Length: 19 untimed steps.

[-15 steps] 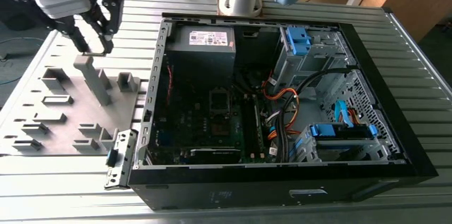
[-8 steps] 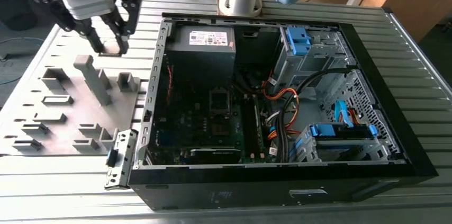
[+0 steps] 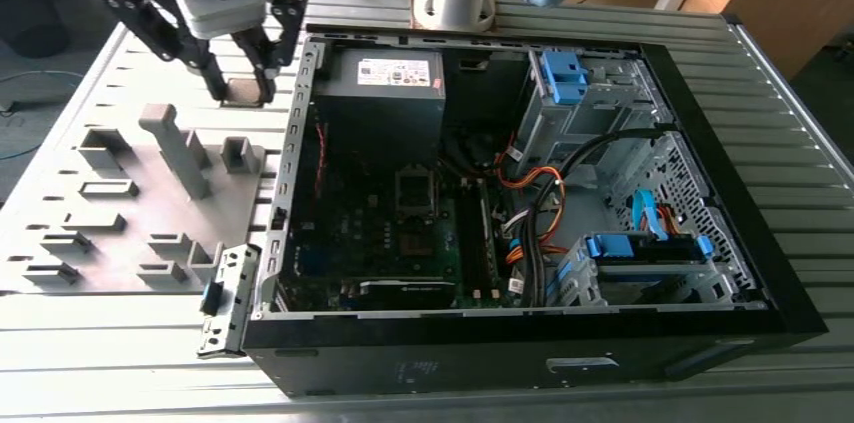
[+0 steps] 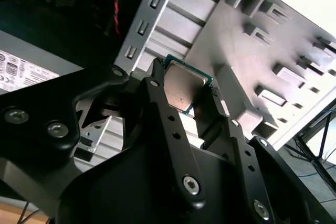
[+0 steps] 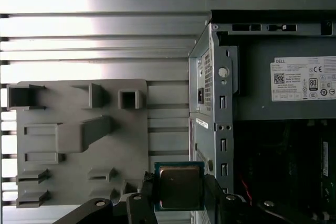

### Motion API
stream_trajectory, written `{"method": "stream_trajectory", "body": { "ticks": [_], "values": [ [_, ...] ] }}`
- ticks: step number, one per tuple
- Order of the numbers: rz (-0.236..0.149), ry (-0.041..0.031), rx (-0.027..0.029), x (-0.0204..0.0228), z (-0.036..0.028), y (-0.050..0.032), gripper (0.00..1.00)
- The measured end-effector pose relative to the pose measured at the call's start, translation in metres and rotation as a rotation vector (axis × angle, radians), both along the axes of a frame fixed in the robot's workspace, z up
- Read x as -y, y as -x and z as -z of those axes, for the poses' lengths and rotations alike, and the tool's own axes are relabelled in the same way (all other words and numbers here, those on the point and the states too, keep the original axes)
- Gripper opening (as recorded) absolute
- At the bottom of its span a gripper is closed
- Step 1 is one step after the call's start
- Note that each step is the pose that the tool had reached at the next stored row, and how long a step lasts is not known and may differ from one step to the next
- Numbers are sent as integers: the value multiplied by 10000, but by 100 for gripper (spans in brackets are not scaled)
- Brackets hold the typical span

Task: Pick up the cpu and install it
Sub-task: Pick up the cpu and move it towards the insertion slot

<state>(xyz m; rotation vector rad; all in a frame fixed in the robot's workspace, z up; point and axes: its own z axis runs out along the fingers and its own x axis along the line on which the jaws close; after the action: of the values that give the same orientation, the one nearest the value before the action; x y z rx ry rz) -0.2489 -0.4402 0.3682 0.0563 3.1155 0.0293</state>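
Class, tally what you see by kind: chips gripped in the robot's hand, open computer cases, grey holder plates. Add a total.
cpu: 1
computer case: 1
grey holder plate: 1
Total: 3

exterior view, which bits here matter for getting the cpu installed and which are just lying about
Job in hand: cpu, gripped in the claw; computer case, lying open beside it.

Lying about: grey parts plate; power-supply box; orange cables; blue drive brackets.
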Motion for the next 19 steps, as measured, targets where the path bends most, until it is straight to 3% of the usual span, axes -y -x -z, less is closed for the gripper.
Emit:
{"method": "stream_trajectory", "body": {
  "ticks": [12, 19],
  "values": [
    [0, -2, 1, 0, 2, -433, 47],
    [-1, -1, 0, 0, 2, -731, 47]
  ]
}}
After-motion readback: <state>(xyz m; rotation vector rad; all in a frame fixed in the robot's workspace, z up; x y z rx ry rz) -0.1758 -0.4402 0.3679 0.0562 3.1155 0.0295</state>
